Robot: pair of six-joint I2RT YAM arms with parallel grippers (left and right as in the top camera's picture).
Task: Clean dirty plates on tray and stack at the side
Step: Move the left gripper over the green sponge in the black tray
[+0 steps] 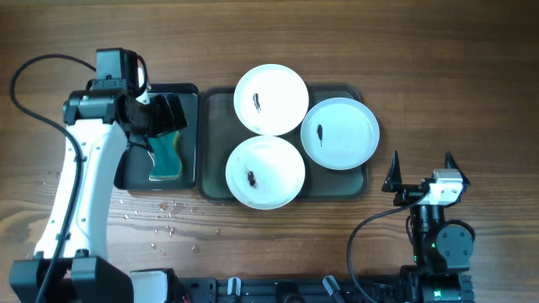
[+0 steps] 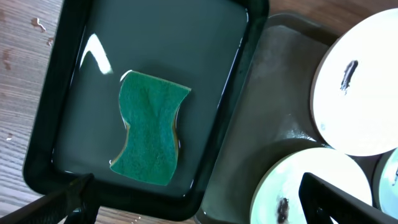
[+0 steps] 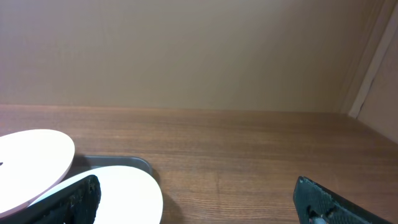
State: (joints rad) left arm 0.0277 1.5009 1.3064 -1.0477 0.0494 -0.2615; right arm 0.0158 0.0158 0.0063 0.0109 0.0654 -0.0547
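Observation:
Three white plates lie on the grey-green tray (image 1: 217,118): one at the back (image 1: 270,99), one at the right (image 1: 339,133), one at the front (image 1: 264,172). Each has a small dark smear near its centre. My left gripper (image 1: 168,116) hovers open over the black tray (image 1: 187,93), above a green sponge (image 1: 166,156). In the left wrist view the sponge (image 2: 149,127) lies flat in the wet black tray, and three plates (image 2: 357,87) (image 2: 311,186) show at the right. My right gripper (image 1: 421,160) stands open and empty, right of the tray. Its view shows two plate edges (image 3: 31,155) (image 3: 130,193).
The glossy black tray (image 2: 230,124) sits against the left side of the grey-green tray (image 2: 273,93). Water drops (image 1: 160,215) speckle the wood in front of the black tray. Bare wood table (image 3: 249,149) lies right of the trays.

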